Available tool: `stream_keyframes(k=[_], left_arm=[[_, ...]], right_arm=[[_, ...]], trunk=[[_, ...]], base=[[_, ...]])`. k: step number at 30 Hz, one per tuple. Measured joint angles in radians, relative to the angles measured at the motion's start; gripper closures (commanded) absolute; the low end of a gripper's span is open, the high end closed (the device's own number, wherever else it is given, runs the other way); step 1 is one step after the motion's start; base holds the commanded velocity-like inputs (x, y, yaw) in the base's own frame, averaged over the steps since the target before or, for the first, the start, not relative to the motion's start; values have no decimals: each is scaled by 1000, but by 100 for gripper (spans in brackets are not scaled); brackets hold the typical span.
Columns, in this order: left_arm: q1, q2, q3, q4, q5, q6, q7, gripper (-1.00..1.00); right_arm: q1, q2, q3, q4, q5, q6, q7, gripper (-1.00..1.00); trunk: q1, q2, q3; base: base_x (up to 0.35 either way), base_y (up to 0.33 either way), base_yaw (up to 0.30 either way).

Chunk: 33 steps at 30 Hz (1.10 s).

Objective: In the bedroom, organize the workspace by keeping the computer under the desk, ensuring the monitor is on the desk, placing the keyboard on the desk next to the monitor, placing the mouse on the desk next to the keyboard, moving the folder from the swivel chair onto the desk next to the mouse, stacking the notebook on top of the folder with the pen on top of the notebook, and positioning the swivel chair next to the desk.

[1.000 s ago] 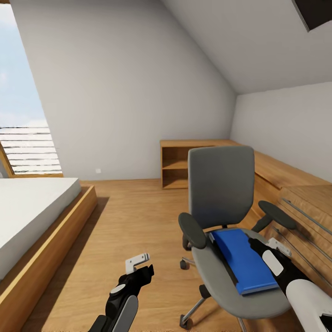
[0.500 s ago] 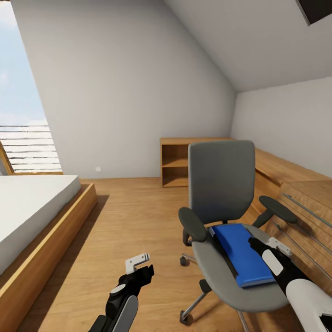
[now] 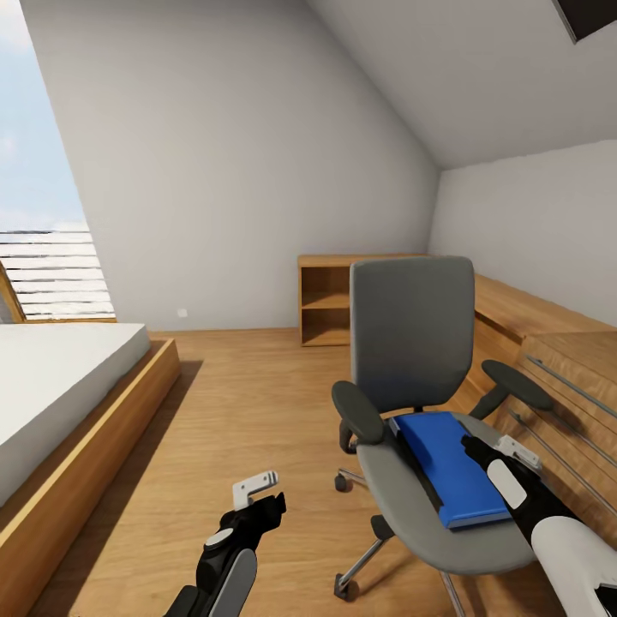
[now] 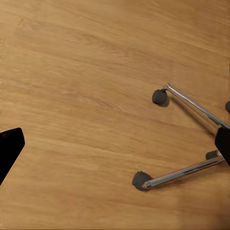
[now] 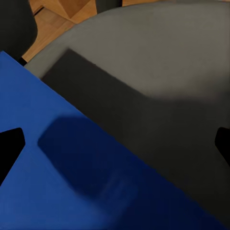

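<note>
The swivel chair (image 3: 411,343) stands right of centre in the head view, grey seat toward me. A bright blue folder (image 3: 450,471) with a black spine lies flat on that seat. My right gripper (image 3: 497,450) hovers open just over the folder's right edge. In the right wrist view, the right gripper (image 5: 115,143) has its jaws spread wide above the folder (image 5: 57,182) and the grey seat (image 5: 167,72). My left gripper (image 3: 261,497) hangs open over bare floor left of the chair. In the left wrist view, the left gripper (image 4: 115,146) looks down on the chair's chrome legs (image 4: 191,108).
A wooden cabinet (image 3: 557,403) with long metal bar handles runs along the right, close behind the chair. An open wooden shelf unit (image 3: 330,300) stands at the far wall. A bed (image 3: 60,386) on a wooden platform fills the left. Wooden floor (image 3: 240,403) lies between bed and chair.
The whole view has tilted slightly downward. The chair sits a little higher in the picture. Both grippers keep about the same place.
</note>
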<state>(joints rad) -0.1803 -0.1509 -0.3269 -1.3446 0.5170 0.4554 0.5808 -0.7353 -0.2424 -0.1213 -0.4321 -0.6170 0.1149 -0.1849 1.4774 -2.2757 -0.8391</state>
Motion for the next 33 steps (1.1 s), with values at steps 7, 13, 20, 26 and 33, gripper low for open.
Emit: stream_keyframes(k=[7,13,20,26,33], left_arm=[[0,35,1,10,4,0,2,-100],[0,41,0,11,6,0,1,-100],[0,43,1,12,7,0,1,-100],[0,43,2,12,7,0,2,-100],[0,43,3,11,7,0,3,-100]], right_arm=[[0,0,1,0,0,0,-1,-100],[0,0,2,0,0,0,-1,-100],[0,0,2,-1,-2,0,-8,-100],[0,0,3,-2,-1,-1,-18,-100],[0,0,3,5,3,0,-21,-100]], trunk=[[0,0,0],[0,0,0],[0,0,0],[0,0,0],[0,0,0]], base=[[-58,0,0],[-171,0,0],[-30,0,0],[-117,0,0],[-215,0,0]])
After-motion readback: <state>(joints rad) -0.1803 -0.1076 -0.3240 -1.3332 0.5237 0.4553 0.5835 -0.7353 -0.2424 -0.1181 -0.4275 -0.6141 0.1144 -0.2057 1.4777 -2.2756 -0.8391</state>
